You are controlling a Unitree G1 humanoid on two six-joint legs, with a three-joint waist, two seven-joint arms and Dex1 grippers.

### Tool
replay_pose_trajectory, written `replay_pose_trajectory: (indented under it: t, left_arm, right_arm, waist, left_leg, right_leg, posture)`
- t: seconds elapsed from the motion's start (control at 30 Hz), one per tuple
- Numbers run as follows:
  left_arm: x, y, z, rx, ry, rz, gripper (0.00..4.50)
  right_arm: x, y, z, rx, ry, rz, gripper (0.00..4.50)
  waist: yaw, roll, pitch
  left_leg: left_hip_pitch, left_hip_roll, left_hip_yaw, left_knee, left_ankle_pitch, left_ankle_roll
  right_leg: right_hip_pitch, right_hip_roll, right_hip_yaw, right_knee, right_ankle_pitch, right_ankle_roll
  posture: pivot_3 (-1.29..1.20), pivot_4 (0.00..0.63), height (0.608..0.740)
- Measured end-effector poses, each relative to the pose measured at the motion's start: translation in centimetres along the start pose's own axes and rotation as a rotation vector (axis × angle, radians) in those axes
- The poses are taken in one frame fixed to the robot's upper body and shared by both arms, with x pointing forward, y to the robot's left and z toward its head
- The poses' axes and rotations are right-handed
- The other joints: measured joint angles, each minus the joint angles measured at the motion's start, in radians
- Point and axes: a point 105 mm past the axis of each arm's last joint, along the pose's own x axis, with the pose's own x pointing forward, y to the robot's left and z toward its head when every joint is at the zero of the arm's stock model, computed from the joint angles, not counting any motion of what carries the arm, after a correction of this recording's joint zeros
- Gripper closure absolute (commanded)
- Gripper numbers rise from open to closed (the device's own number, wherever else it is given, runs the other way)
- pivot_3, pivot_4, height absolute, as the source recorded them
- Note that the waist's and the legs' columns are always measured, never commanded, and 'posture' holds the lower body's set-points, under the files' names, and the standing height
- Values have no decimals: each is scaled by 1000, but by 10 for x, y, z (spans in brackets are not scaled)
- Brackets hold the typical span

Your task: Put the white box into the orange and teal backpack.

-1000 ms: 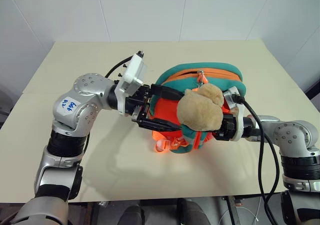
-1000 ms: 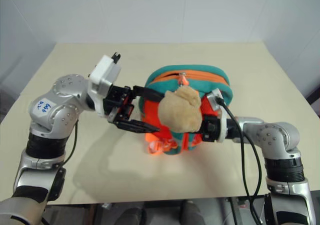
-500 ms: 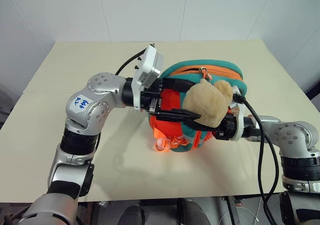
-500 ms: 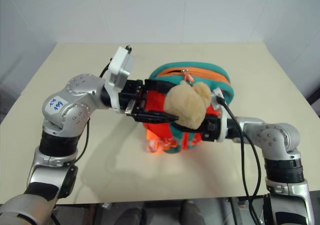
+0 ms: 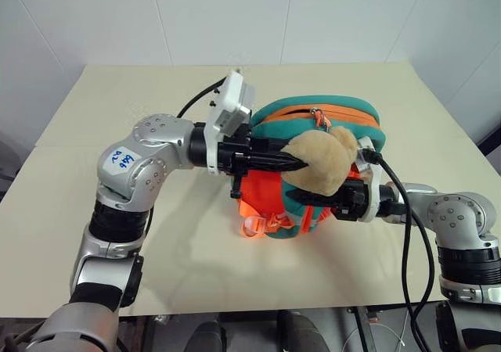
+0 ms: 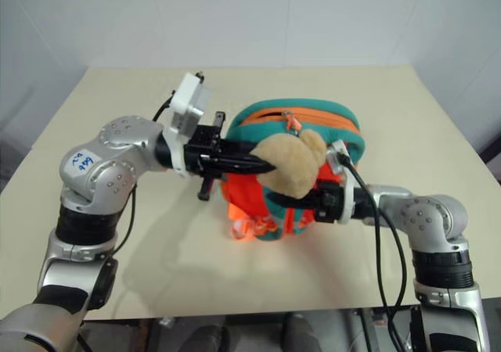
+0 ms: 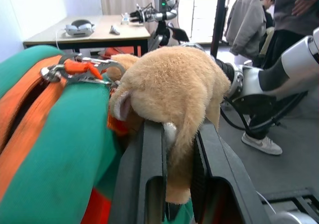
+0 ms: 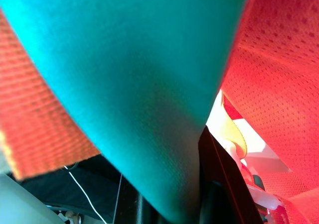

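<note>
Clamping now: your left claw (image 7: 177, 184) just shut on plush toy (image 7: 174, 89); right claw (image 8: 169, 199) grips backpack (image 5: 329, 113) strap. Good grab, zipper's partly open.

Beige table (image 5: 117, 102), white walls (image 5: 235, 16), background people (image 7: 269, 15).

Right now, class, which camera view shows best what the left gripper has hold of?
The left wrist view: the left gripper is shut on a limb of the tan plush animal. The two head views show it from above, closed at the plush's edge. The right wrist view shows teal strap instead.
</note>
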Motion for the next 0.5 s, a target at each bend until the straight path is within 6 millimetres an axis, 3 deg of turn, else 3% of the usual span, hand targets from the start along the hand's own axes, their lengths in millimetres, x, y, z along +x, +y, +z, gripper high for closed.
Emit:
replay_pose_trajectory:
  t: [0.27, 0.5]
  left_arm:
    - [-55, 7, 9, 31, 98, 46, 4256]
    - [-112, 19, -9, -98, 133, 197, 4256]
  right_arm:
    - [1, 0, -1, 0, 3, 3, 3895]
    - [0, 3, -7, 13, 20, 11, 3895]
  waist:
    - [-1, 0, 0]
    - [0, 0, 0]
  left_leg:
    - [0, 0, 0, -1, 0, 0]
    - [0, 0, 0, -1, 0, 0]
  right_leg:
    - [0, 0, 0, -1, 0, 0]
    - [0, 1, 0, 0, 0, 0]
  posture:
    - [0, 150, 740]
    - [0, 150, 740]
